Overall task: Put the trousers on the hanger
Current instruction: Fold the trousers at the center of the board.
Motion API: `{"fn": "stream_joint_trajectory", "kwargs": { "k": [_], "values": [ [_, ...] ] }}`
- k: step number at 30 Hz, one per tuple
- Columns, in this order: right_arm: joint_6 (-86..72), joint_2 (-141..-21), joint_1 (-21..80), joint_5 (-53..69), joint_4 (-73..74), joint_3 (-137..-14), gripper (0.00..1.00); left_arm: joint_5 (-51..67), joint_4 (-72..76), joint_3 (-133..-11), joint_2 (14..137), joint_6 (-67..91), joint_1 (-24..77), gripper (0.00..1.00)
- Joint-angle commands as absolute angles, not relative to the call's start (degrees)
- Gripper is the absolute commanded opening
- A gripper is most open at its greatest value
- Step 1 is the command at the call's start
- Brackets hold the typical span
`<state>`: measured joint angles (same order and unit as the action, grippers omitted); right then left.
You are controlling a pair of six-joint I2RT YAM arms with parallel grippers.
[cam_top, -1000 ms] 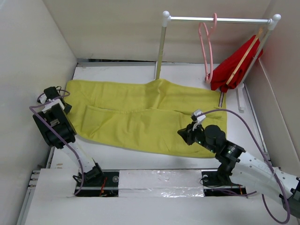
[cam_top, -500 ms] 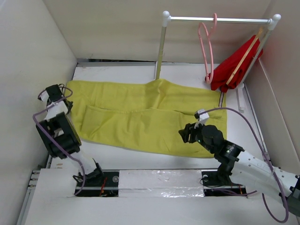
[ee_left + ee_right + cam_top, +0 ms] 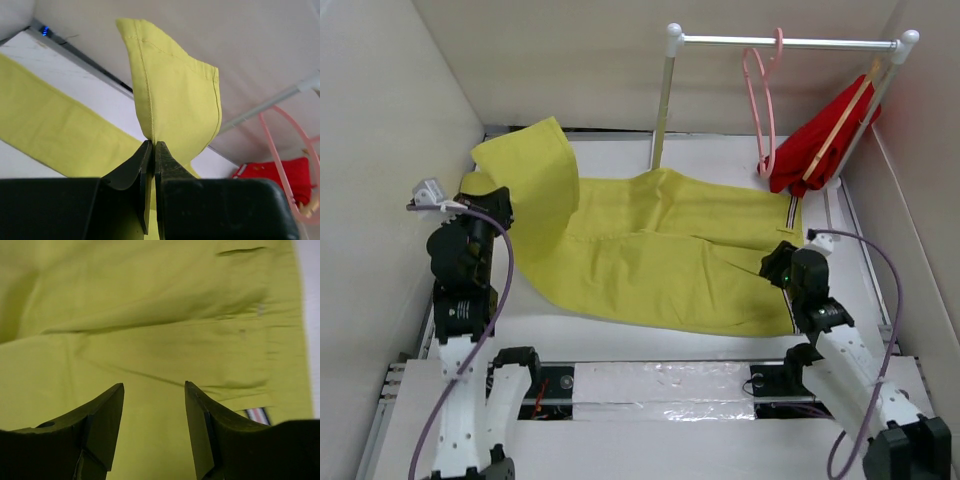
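At nine o'clock, my left gripper [image 3: 152, 146] has clamped shut on the trousers' [image 3: 670, 250] leg hem and raised it. At four o'clock my right gripper [image 3: 154, 395] has opened over their waist end. I judge the lift toward the hanger [image 3: 758, 100], at one o'clock, is starting.

A white clothes rail [image 3: 790, 42] stands at the far right of the white table [image 3: 615, 155], its metal bar running between two upright posts with rounded caps. At the rail's right end a red garment [image 3: 812, 148] hangs bunched on a tilted tan wooden hanger [image 3: 842, 118], its lower part reaching down near the table. Plain pale walls [image 3: 560, 60] close in the back and both sides. A shiny silver strip [image 3: 660, 388] runs along the near edge.
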<state>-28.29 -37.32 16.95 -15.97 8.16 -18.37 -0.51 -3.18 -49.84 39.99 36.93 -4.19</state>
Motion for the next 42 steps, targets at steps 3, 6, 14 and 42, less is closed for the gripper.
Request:
{"fn": "stream_joint_trajectory", "kwargs": {
  "k": [3, 6, 14, 42],
  "values": [
    [-27.3, -40.9, -2.5, -6.9, 3.4, -18.9, 0.58, 12.9, -5.3, -46.6, 31.0, 33.5, -4.0, 0.0],
    [-25.6, -48.5, -13.4, -2.1, 2.1, -21.1, 0.59, 15.9, -7.5, -46.3, 27.0, 29.6, -4.0, 0.0],
    [-23.5, -66.4, -22.0, 12.6, -3.5, -23.6, 0.68, 10.6, -12.2, -48.0, 21.9, 24.3, 0.4, 0.0],
    [-21.5, -90.2, -26.6, 4.9, 1.8, -49.5, 0.22, -5.1, -15.1, -45.9, 18.0, 21.1, 15.3, 0.0]
  ]
}}
